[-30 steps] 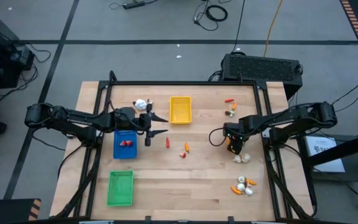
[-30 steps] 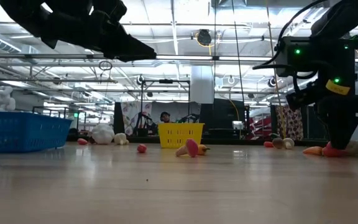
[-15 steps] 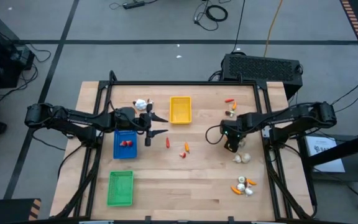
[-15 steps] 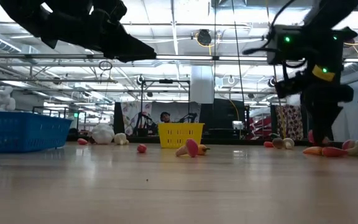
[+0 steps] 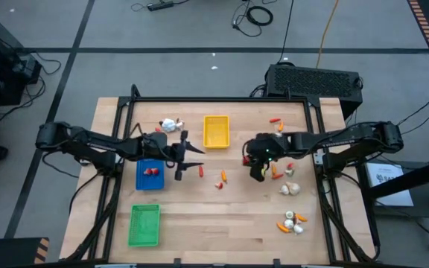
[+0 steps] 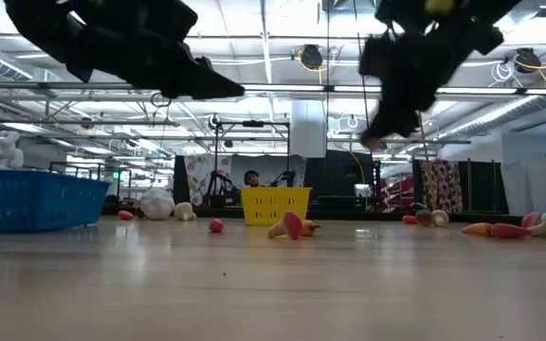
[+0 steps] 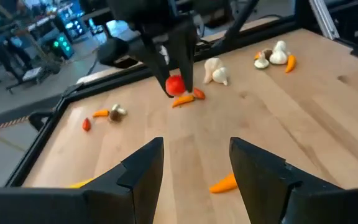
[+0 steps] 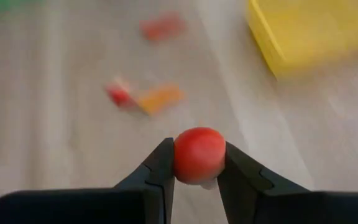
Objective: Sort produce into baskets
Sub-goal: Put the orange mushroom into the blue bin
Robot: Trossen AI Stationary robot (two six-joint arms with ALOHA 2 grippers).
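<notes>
My right gripper [image 5: 258, 174] hangs above the table's middle right, shut on a small round red produce piece [image 8: 199, 154], which also shows in the left wrist view [image 7: 174, 84]. My left gripper [image 5: 193, 159] hovers open beside the blue basket [image 5: 149, 181], with nothing between its fingers. Two red pieces [image 5: 151, 172] lie in the blue basket. The yellow basket [image 5: 216, 131] stands at the far middle and the green basket [image 5: 144, 225] at the near left. Two red pieces [image 5: 200, 170] and an orange piece [image 5: 223, 177] lie on the wood between the grippers. My right gripper pinches the round red piece by two opposite sides [image 8: 180, 158] between its two fingers [image 8: 160, 168]. The fingers slant downward, coming from the table's right. The piece is lifted clear of the table.
A whitish bulb [image 5: 170, 124] lies at the far left. Loose produce lies at the right: small pieces [image 5: 276, 128] at the far side, an orange piece [image 5: 275, 170], whitish bulbs [image 5: 289, 189] and a mixed cluster [image 5: 293, 222] near the front. A dark frame [image 5: 222, 99] borders the table.
My right gripper has risen from the table at the right, where it pointed straight down among the produce. It has moved toward the table's left and tipped to a slant. The red piece has come up with it, lifted clear of the wood.
</notes>
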